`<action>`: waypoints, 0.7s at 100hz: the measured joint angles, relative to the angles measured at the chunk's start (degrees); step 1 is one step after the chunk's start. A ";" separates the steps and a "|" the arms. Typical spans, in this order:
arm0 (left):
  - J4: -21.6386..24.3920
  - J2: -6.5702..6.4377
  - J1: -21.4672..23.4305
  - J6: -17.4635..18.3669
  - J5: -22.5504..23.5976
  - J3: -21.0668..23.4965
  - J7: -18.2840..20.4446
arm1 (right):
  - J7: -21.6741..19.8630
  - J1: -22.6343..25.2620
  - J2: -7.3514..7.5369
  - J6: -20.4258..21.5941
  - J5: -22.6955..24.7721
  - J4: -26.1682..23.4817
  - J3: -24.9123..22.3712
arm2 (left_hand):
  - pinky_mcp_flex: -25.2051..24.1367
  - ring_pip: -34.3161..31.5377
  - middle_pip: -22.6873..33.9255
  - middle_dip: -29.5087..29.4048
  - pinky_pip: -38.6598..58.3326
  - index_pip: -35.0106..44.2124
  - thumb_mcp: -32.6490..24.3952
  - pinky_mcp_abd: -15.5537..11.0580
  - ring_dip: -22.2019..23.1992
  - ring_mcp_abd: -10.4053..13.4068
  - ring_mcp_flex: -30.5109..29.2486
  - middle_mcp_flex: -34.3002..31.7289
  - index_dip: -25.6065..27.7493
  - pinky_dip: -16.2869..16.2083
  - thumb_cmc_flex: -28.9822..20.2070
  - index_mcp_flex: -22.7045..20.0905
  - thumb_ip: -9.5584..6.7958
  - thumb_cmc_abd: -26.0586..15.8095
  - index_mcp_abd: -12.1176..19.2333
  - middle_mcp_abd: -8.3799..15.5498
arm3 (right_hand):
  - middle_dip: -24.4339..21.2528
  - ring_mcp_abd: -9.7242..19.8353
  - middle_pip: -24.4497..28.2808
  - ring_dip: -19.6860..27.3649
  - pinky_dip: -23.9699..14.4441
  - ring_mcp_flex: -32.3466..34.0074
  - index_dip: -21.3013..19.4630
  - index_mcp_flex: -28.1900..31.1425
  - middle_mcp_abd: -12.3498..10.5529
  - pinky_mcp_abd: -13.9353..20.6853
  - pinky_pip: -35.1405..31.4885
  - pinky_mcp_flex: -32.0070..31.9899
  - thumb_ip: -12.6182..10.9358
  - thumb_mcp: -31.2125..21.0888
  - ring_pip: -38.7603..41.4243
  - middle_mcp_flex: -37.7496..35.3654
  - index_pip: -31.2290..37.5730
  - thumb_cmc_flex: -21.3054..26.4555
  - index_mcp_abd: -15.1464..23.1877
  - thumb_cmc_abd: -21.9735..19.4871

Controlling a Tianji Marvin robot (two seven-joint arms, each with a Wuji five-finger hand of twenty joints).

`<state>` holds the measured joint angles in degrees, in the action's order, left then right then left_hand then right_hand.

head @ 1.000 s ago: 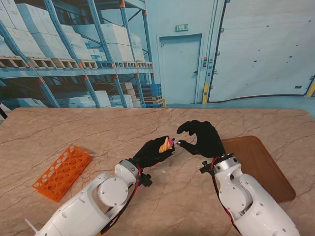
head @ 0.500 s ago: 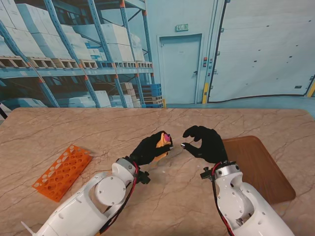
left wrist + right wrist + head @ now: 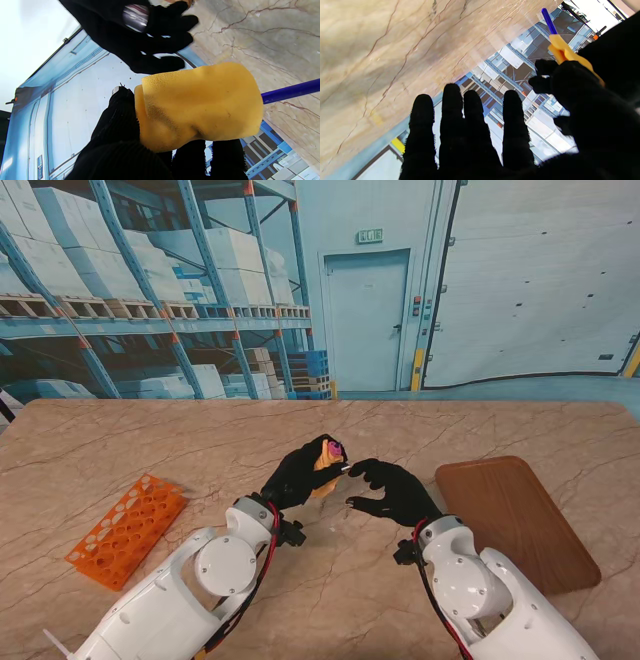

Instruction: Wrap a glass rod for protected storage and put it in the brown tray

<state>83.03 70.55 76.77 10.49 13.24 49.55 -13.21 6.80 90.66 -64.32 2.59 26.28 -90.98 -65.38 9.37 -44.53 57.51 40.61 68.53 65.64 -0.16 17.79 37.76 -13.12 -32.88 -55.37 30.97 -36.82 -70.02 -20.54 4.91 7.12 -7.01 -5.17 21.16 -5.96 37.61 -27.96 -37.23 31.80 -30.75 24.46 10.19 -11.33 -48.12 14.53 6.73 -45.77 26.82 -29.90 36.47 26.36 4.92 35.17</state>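
Two hands meet over the middle of the table point(image 3: 150, 435) in the stand view. Our left hand point(image 3: 298, 476) is closed around a yellow foam wrap point(image 3: 325, 462) with the rod point(image 3: 337, 448) poking out at the far end, held up off the marble. Our right hand point(image 3: 392, 490) sits just beside it, fingers spread and curled, gripping nothing, one fingertip at or almost at the left thumb's tip. The brown tray point(image 3: 515, 520) waits empty to the right; an orange rack point(image 3: 127, 528) lies well off to the left.

From the left wrist, the foam point(image 3: 197, 105) shows rolled into a sleeve, our fingers point(image 3: 117, 120) clamped on it from behind, and the blue rod point(image 3: 290, 91) sticks out of one end. The right hand point(image 3: 140, 37) hovers across from it, open.

From the right wrist, our four fingers point(image 3: 465, 130) are fanned apart with nothing between them; the left hand point(image 3: 590, 105) holds the foam point(image 3: 566, 53), rod point(image 3: 548, 20) emerging past it.

We judge the wrapping step is in hand, near its finish, with the tray placement not yet begun. Next calls for the right hand to close on the exposed rod end or the sleeve without letting the foam unroll, then carry the bundle right to the tray.
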 measured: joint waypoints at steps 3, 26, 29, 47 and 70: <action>0.00 0.08 -0.01 0.00 -0.14 -0.02 -0.18 | 0.00 -1.03 -0.15 -0.25 -0.81 0.96 0.93 | -0.41 0.09 0.00 0.00 -0.55 0.00 0.00 -0.08 -0.17 0.22 0.09 0.00 0.00 0.11 0.00 0.01 0.00 0.00 0.00 0.01 | -0.51 0.42 -0.88 1.07 0.05 -0.76 0.19 -1.34 -0.05 0.11 0.80 -0.37 -0.01 0.67 -2.33 1.14 -0.39 0.00 0.00 0.00; 0.00 0.59 -0.12 0.00 -1.20 -0.21 -0.94 | -2.77 -4.83 -1.50 -1.87 -10.62 2.71 4.00 | -4.03 1.44 -2.59 -1.45 -3.79 0.00 0.00 -1.10 -0.99 1.08 0.98 0.07 -0.07 2.12 0.00 0.55 0.00 -0.08 -0.01 0.01 | -1.99 1.33 -1.78 4.65 1.28 -3.79 0.90 -6.63 -0.46 1.50 4.95 -1.46 -0.06 5.19 -5.82 6.19 -0.75 0.00 0.08 -0.02; 0.00 0.62 -0.14 -0.01 -1.30 -0.22 -1.01 | -2.83 -5.17 -1.63 -2.03 -10.86 2.85 4.39 | -4.79 1.53 -4.00 -2.39 -4.51 0.00 0.00 -1.48 -1.36 1.08 1.44 0.10 -0.10 2.45 0.00 0.58 0.00 -0.19 -0.01 0.02 | -2.00 1.41 -1.78 4.73 1.50 -3.80 1.01 -7.29 -0.68 1.52 5.39 -1.46 -0.10 5.19 -5.88 6.48 -0.77 0.00 -0.76 -0.02; 0.16 0.77 -0.17 -0.32 -2.18 -0.14 -1.74 | -3.11 -6.35 -2.29 -2.10 -15.13 3.78 5.28 | -7.42 2.02 -7.82 -5.09 -7.32 0.00 0.11 -2.33 -1.99 1.06 3.32 0.14 -0.93 4.17 0.00 0.60 0.00 -0.66 -0.01 0.02 | -2.11 1.82 -1.80 5.98 1.97 -4.40 1.85 -8.82 -0.89 1.56 7.53 -1.60 -0.19 8.18 -6.58 6.77 -0.85 0.03 -2.52 -0.02; 0.43 0.90 -0.17 -0.77 -2.93 -0.12 -1.98 | -6.21 -6.54 -2.48 -2.07 -19.26 3.87 4.87 | -9.33 1.97 -8.37 -5.95 -9.30 0.00 0.67 -3.57 -2.10 0.92 4.44 0.14 -1.01 5.47 0.00 0.61 0.00 -1.20 -0.01 0.02 | -2.87 2.23 -4.12 6.93 2.63 -6.10 2.22 -13.84 -1.58 1.60 10.78 -2.38 -0.21 9.59 -8.73 8.85 -1.33 0.20 -3.85 0.12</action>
<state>83.46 71.45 76.60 9.72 10.31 49.43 -15.18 0.59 84.12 -66.80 0.52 7.02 -87.11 -60.51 0.03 -42.56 49.14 34.67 59.23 65.63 0.51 14.22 35.66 -12.19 -28.44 -55.23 29.96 -31.35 -70.02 -19.93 4.91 5.91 -7.02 -5.16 18.30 -3.73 33.49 -21.03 -34.60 25.70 -28.52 10.62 8.61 -9.73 -37.33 12.15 6.52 -36.18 18.09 -21.04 35.14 26.56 1.07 35.29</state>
